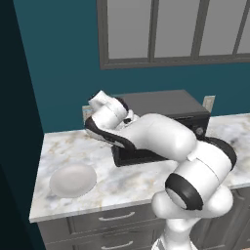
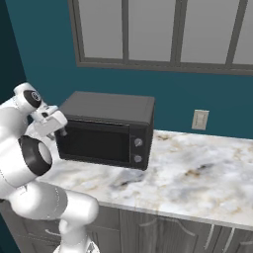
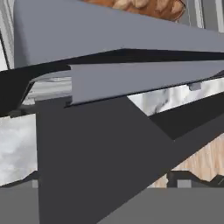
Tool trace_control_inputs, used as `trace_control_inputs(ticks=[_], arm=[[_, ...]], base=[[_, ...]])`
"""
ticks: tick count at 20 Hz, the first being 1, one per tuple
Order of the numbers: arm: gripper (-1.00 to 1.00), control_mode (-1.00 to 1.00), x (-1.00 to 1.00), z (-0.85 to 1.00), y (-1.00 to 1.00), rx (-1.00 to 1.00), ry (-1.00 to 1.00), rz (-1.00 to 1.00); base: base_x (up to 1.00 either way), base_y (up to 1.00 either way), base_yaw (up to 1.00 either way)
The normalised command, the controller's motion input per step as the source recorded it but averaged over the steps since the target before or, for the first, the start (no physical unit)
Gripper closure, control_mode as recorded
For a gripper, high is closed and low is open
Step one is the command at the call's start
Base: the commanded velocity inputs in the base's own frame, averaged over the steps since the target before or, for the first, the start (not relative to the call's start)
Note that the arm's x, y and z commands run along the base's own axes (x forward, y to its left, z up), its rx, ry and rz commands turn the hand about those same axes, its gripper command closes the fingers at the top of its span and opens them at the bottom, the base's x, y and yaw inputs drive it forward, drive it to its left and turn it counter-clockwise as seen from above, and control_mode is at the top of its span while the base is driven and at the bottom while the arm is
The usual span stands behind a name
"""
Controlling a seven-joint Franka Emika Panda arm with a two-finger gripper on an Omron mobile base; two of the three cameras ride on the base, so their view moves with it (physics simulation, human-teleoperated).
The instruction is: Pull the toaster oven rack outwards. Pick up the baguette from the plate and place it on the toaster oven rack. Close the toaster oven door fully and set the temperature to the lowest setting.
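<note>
Closing stage | toaster oven door (image 2: 94, 141) looks shut or nearly so, baguette (image 3: 144, 6) inside on the rack, plate (image 1: 73, 179) bare | gripper (image 2: 58, 124) at door's upper left corner, jaw state unclear | risk: door left ajar; knobs (image 2: 138, 150) far right, long reach may bump oven.

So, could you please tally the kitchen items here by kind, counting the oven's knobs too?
toaster oven: 1
knobs: 2
plate: 1
baguette: 1
Total: 5
</note>
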Motion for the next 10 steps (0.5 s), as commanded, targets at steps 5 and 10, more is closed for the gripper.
trace_control_inputs(ticks=[5, 10], arm=[[-1.0, -1.0, 0.16, 0.01, -1.0, 0.04, -0.26, 0.41], [-1.0, -1.0, 0.0, 0.23, -1.0, 0.09, -0.29, 0.38]], base=[[0.0, 0.0, 0.0], [0.0, 0.0, 0.0]])
